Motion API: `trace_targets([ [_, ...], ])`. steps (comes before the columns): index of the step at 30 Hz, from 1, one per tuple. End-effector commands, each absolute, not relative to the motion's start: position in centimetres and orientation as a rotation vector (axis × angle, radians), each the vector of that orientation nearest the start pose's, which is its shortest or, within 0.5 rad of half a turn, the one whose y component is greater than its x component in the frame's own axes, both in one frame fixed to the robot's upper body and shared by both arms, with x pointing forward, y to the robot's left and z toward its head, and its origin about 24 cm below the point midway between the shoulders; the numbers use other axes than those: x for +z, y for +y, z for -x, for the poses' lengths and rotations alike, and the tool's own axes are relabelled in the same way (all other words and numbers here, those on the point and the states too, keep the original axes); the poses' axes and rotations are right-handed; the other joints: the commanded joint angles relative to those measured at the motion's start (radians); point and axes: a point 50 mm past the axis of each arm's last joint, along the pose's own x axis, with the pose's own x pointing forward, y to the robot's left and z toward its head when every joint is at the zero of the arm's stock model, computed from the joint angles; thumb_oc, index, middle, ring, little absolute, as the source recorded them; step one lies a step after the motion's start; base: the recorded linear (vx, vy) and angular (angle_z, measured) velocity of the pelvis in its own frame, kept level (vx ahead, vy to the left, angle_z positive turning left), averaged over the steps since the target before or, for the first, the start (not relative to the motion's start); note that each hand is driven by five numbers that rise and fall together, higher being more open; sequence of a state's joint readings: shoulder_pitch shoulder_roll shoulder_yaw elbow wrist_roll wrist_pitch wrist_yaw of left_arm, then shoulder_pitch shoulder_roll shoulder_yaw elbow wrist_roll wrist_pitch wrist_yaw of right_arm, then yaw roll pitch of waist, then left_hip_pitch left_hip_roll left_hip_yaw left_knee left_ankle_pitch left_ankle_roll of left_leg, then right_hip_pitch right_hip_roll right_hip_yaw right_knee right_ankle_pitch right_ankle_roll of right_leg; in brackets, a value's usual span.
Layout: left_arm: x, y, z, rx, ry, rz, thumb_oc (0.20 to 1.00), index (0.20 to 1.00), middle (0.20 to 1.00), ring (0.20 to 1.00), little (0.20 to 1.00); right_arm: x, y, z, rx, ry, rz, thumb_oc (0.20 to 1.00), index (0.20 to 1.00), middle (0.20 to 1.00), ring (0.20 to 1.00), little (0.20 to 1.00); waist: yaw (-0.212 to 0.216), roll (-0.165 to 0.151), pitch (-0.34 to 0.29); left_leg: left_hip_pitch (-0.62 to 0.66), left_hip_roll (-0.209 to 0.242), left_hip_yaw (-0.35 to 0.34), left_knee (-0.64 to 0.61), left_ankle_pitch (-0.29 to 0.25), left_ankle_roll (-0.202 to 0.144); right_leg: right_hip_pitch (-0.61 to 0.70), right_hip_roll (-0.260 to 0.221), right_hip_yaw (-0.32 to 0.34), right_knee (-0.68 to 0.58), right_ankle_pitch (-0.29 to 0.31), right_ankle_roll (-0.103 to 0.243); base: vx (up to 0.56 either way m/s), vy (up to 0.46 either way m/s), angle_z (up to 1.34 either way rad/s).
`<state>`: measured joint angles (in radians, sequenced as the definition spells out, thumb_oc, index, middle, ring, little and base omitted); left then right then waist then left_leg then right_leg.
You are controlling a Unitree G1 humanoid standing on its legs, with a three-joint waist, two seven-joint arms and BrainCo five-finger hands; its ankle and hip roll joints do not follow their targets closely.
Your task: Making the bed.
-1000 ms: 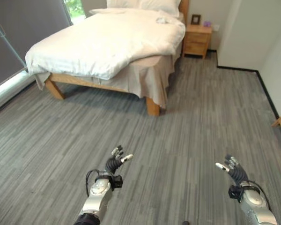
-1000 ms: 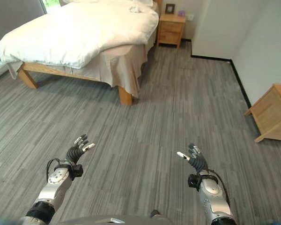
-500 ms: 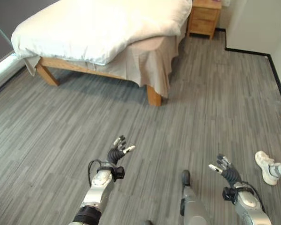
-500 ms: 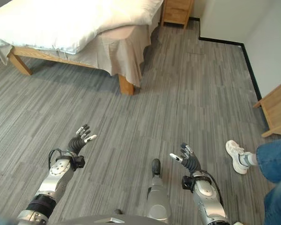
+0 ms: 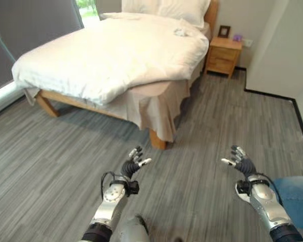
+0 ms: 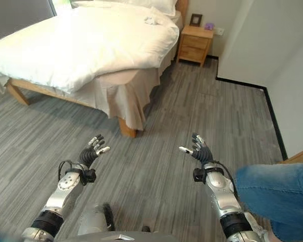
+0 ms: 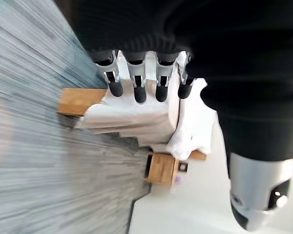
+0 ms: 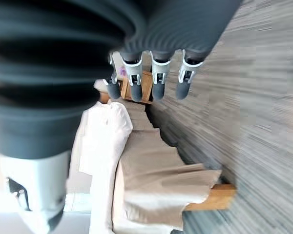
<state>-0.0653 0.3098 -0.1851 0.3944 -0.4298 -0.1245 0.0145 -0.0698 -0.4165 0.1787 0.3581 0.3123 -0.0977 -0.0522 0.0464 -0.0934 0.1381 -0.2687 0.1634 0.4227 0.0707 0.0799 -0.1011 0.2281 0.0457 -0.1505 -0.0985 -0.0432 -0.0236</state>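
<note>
Head views: my left hand (image 5: 133, 165) and right hand (image 5: 241, 162) hover over grey floor (image 5: 50, 151), fingers spread, holding nothing, well short of the bed (image 5: 111, 55). Wrist views: straight fingers (image 7: 136, 87) point toward the bed.

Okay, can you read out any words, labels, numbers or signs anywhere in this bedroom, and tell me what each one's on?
None can be read.
Small framed picture on the nightstand: too small to tell whether it carries any text.
White duvet, pillows and wall: no print visible.
</note>
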Motion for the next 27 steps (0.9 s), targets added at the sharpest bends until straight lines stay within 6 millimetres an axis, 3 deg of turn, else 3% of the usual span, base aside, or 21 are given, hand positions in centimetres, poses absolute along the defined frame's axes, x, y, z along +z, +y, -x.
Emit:
trace_targets([
  [1, 1.0, 19.3, -26.5, -0.038, 0.092, 0.114, 1.0, 1.0, 1.0, 1.0, 1.0, 3.1, -23.0, -26.6, -0.001, 0.066, 0.2, 1.0, 1.0, 1.0, 1.0, 1.0, -0.002, 0.037, -0.034, 0.156, -0.01, 0.222, -0.08, 0.254, -0.058, 0.035, -0.063, -0.108, 0.074, 0.031, 0.124, 0.55, -0.084, 0.4],
  [2, 1.2, 19.9, -26.3, -0.021, 0.079, 0.111, 1.0, 1.0, 1.0, 1.0, 1.0, 3.5, -22.7, -26.6, 0.016, 0.045, 0.2, 1.0, 1.0, 1.0, 1.0, 1.0, 0.005, 0.038, -0.051, 0.187, -0.048, 0.203, -0.104, 0.175, 0.007, 0.031, -0.069, -0.116, 0.13, 0.03, 0.131, 0.56, 0.013, 0.5],
  [3, 1.0, 19.8, -26.0, -0.025, 0.086, 0.096, 1.0, 1.0, 1.0, 1.0, 1.0, 3.2, -22.3, -26.4, 0.034, 0.053, 0.21, 1.0, 1.0, 1.0, 1.0, 1.0, 0.013, 0.037, -0.068, 0.221, -0.102, 0.177, -0.124, 0.109, 0.066, 0.022, -0.1, -0.139, 0.24, 0.075, 0.165, 0.55, 0.164, 0.22],
  [4, 1.0, 19.5, -26.0, -0.043, 0.093, 0.093, 1.0, 1.0, 1.0, 1.0, 1.0, 2.9, -22.2, -26.1, 0.029, 0.058, 0.22, 1.0, 1.0, 1.0, 1.0, 1.0, 0.012, 0.032, -0.076, 0.256, -0.155, 0.195, -0.135, 0.058, 0.122, -0.03, -0.142, -0.142, 0.482, 0.226, 0.269, 0.43, 0.12, -0.04],
  [6, 2.0, 18.8, -27.1, -0.086, 0.063, 0.057, 1.0, 1.0, 1.0, 1.0, 1.0, 2.5, -22.1, -26.0, 0.007, 0.075, 0.191, 1.0, 1.0, 1.0, 1.0, 1.0, -0.023, 0.057, -0.048, 0.309, -0.133, 0.191, -0.124, 0.018, 0.148, -0.164, -0.185, -0.144, 0.732, 0.32, 0.285, 0.29, -0.007, 0.11],
  [8, 2.7, 18.4, -27.7, -0.112, 0.035, 0.051, 1.0, 1.0, 1.0, 1.0, 1.0, 2.2, -22.0, -26.1, -0.004, 0.083, 0.156, 1.0, 1.0, 1.0, 1.0, 1.0, -0.046, 0.062, -0.03, 0.326, -0.142, 0.178, -0.106, -0.016, 0.164, -0.211, -0.217, -0.133, 0.803, 0.304, 0.285, 0.26, -0.017, 1.32],
  [9, 3.3, 18.1, -28.2, -0.12, 0.011, 0.05, 1.0, 1.0, 1.0, 1.0, 1.0, 2.0, -21.9, -26.0, 0.002, 0.088, 0.171, 1.0, 1.0, 1.0, 1.0, 1.0, -0.066, 0.08, -0.012, 0.376, -0.149, 0.131, -0.109, -0.039, 0.171, -0.294, -0.286, -0.132, 0.837, 0.251, 0.272, 0.31, -0.016, 1.74],
  [10, 3.3, 18.1, -28.2, -0.12, 0.011, 0.05, 1.0, 1.0, 1.0, 1.0, 1.0, 2.0, -21.9, -26.0, 0.002, 0.088, 0.172, 1.0, 1.0, 1.0, 1.0, 1.0, -0.071, 0.078, -0.01, 0.377, -0.153, 0.126, -0.11, -0.039, 0.171, -0.292, -0.29, -0.136, 0.841, 0.247, 0.272, 0.44, -0.201, 1.5],
  [11, 3.9, 17.5, -28.5, -0.149, -0.009, 0.083, 1.0, 1.0, 1.0, 1.0, 1.0, 1.7, -22.3, -25.6, -0.005, 0.106, 0.168, 1.0, 1.0, 1.0, 1.0, 1.0, -0.078, 0.078, -0.012, 0.406, -0.153, 0.053, -0.122, -0.046, 0.151, -0.316, -0.369, -0.122, 0.686, 0.221, 0.236, 0.29, -0.314, 1.12],
  [12, 3.8, 17.1, -28.5, -0.164, -0.003, 0.11, 1.0, 1.0, 1.0, 1.0, 1.0, 1.7, -22.7, -25.4, -0.019, 0.11, 0.163, 1.0, 1.0, 1.0, 1.0, 1.0, -0.086, 0.078, -0.014, 0.405, -0.142, 0.027, -0.125, -0.034, 0.147, -0.306, -0.37, -0.128, 0.599, 0.241, 0.213, 0.29, -0.314, 1.31],
  [13, 3.8, 17.1, -28.5, -0.164, -0.003, 0.11, 1.0, 1.0, 1.0, 1.0, 1.0, 1.7, -22.7, -25.4, -0.019, 0.11, 0.163, 1.0, 1.0, 1.0, 1.0, 1.0, -0.089, 0.08, -0.014, 0.405, -0.139, 0.023, -0.125, -0.034, 0.146, -0.301, -0.368, -0.134, 0.594, 0.243, 0.212, 0.27, -0.378, 1.41],
  [14, 3.3, 16.3, -28.2, -0.203, 0.016, 0.128, 1.0, 1.0, 1.0, 1.0, 1.0, 1.9, -23.8, -25.0, -0.05, 0.11, 0.17, 1.0, 1.0, 1.0, 1.0, 1.0, -0.11, 0.059, -0.023, 0.411, -0.141, -0.047, -0.117, -0.052, 0.123, -0.289, -0.328, -0.027, 0.371, 0.232, 0.207, 0.35, -0.412, 1.74],
  [15, 3.1, 15.9, -28.0, -0.228, 0.02, 0.111, 1.0, 1.0, 1.0, 1.0, 1.0, 2.4, -24.3, -24.9, -0.061, 0.091, 0.186, 1.0, 1.0, 1.0, 1.0, 1.0, -0.123, 0.047, -0.03, 0.412, -0.136, -0.094, -0.115, -0.06, 0.107, -0.268, -0.298, 0.052, 0.233, 0.225, 0.212, 0.44, -0.503, 1.94],
  [17, 3.4, 15.2, -28.1, -0.278, 0.005, 0.06, 1.0, 1.0, 1.0, 1.0, 1.0, 3.6, -25.5, -25.1, -0.092, 0.053, 0.221, 1.0, 1.0, 1.0, 1.0, 1.0, -0.126, 0.027, -0.04, 0.417, -0.128, -0.172, -0.125, -0.072, 0.086, -0.256, -0.302, 0.17, 0.092, 0.235, 0.246, 0.28, -0.31, 1.63],
  [18, 3.4, 15.3, -28.1, -0.278, 0.004, 0.059, 1.0, 1.0, 1.0, 1.0, 1.0, 3.6, -25.5, -25.2, -0.092, 0.053, 0.221, 1.0, 1.0, 1.0, 1.0, 1.0, -0.126, 0.027, -0.042, 0.414, -0.128, -0.172, -0.125, -0.071, 0.086, -0.258, -0.303, 0.17, 0.09, 0.238, 0.246, 0.32, -0.38, 1.63],
  [19, 3.2, 14.8, -27.7, -0.309, 0.015, 0.079, 1.0, 1.0, 1.0, 1.0, 1.0, 5.0, -26.2, -25.9, -0.124, 0.001, 0.258, 1.0, 1.0, 1.0, 1.0, 1.0, -0.103, 0.012, -0.05, 0.426, -0.113, -0.215, -0.136, -0.074, 0.064, -0.275, -0.337, 0.136, 0.048, 0.287, 0.268, 0.28, -0.353, 1.63],
  [21, 2.7, 14.8, -26.9, -0.348, 0.039, 0.083, 1.0, 1.0, 1.0, 1.0, 1.0, 7.4, -27.2, -27.3, -0.151, -0.074, 0.323, 1.0, 1.0, 1.0, 1.0, 1.0, -0.086, -0.005, -0.051, 0.445, -0.082, -0.26, -0.13, -0.08, 0.042, -0.268, -0.347, 0.115, 0.078, 0.317, 0.279, 0.34, -0.486, 1.08],
  [24, 2.5, 15.2, -26.6, -0.338, 0.046, 0.088, 1.0, 1.0, 1.0, 1.0, 1.0, 8.6, -27.2, -28.1, -0.141, -0.114, 0.351, 1.0, 1.0, 1.0, 1.0, 1.0, -0.074, -0.008, -0.047, 0.464, -0.062, -0.267, -0.133, -0.078, 0.031, -0.264, -0.334, 0.112, 0.085, 0.304, 0.278, 0.17, -0.316, 0.49],
  [25, 1.9, 15.7, -25.9, -0.339, 0.078, 0.101, 1.0, 1.0, 1.0, 1.0, 1.0, 9.6, -26.7, -29.1, -0.112, -0.141, 0.364, 1.0, 1.0, 1.0, 1.0, 1.0, -0.048, -0.009, -0.05, 0.464, -0.028, -0.276, -0.106, -0.065, 0.013, -0.241, -0.31, 0.075, 0.075, 0.236, 0.269, 0.11, -0.244, 0.11],
  [26, 1.9, 15.7, -25.9, -0.338, 0.078, 0.101, 1.0, 1.0, 1.0, 1.0, 1.0, 9.6, -26.7, -29.1, -0.11, -0.141, 0.364, 1.0, 1.0, 1.0, 1.0, 1.0, -0.05, -0.008, -0.048, 0.466, -0.026, -0.277, -0.105, -0.066, 0.012, -0.239, -0.309, 0.074, 0.075, 0.235, 0.268, 0.25, -0.573, -0.05],
  [27, 1.5, 15.9, -25.5, -0.342, 0.1, 0.124, 1.0, 1.0, 1.0, 1.0, 1.0, 11.8, -27.0, -30.1, -0.086, -0.185, 0.463, 1.0, 1.0, 1.0, 1.0, 1.0, -0.033, -0.011, -0.038, 0.407, 0.041, -0.295, 0.057, 0.051, -0.021, -0.206, -0.246, 0.072, 0.06, 0.197, 0.217, 0.17, -0.493, -0.17],
])
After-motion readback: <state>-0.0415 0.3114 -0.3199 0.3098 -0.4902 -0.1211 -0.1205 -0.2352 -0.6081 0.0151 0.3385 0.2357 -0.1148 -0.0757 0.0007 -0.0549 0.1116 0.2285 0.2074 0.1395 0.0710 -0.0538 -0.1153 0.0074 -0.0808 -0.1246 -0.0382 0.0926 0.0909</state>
